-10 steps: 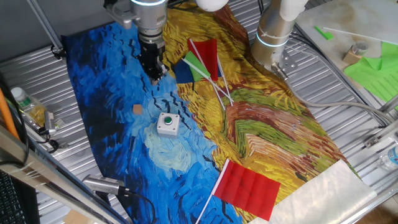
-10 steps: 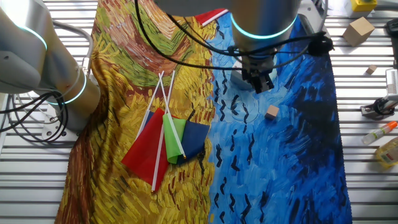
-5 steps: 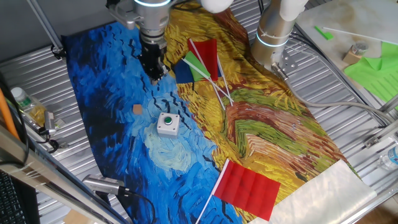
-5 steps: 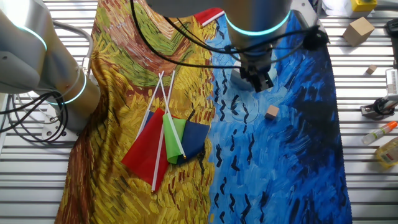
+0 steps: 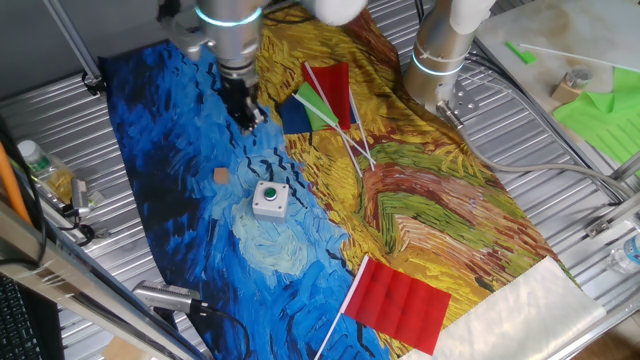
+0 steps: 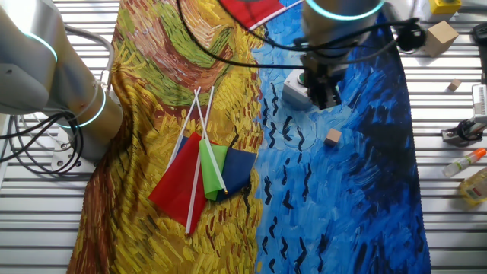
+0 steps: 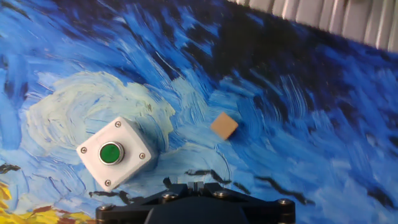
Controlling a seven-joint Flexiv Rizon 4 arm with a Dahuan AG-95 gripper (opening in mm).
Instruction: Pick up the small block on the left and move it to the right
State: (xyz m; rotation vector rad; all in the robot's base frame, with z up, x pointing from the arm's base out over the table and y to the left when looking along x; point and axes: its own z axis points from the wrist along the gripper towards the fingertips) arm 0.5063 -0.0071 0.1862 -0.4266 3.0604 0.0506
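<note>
The small tan wooden block (image 5: 220, 175) lies on the blue part of the painted cloth, left of the white button box (image 5: 269, 198). It also shows in the other fixed view (image 6: 332, 138) and in the hand view (image 7: 224, 125), up and right of the button box (image 7: 115, 154). My gripper (image 5: 246, 117) hangs above the cloth behind the block and apart from it. Its fingers stand together and hold nothing. In the other fixed view my gripper (image 6: 328, 97) partly hides the button box (image 6: 294, 91). In the hand view only its dark body and tips (image 7: 194, 185) show at the bottom edge.
A bundle of red, green and blue flags (image 5: 322, 100) lies right of my gripper. A single red flag (image 5: 400, 300) lies near the front. A second arm's base (image 5: 440, 60) stands at the back right. Bottles and clutter (image 5: 45, 170) line the left edge.
My gripper has shifted a little to the left over the blue cloth, still shut and empty. The block and the button box have not moved.
</note>
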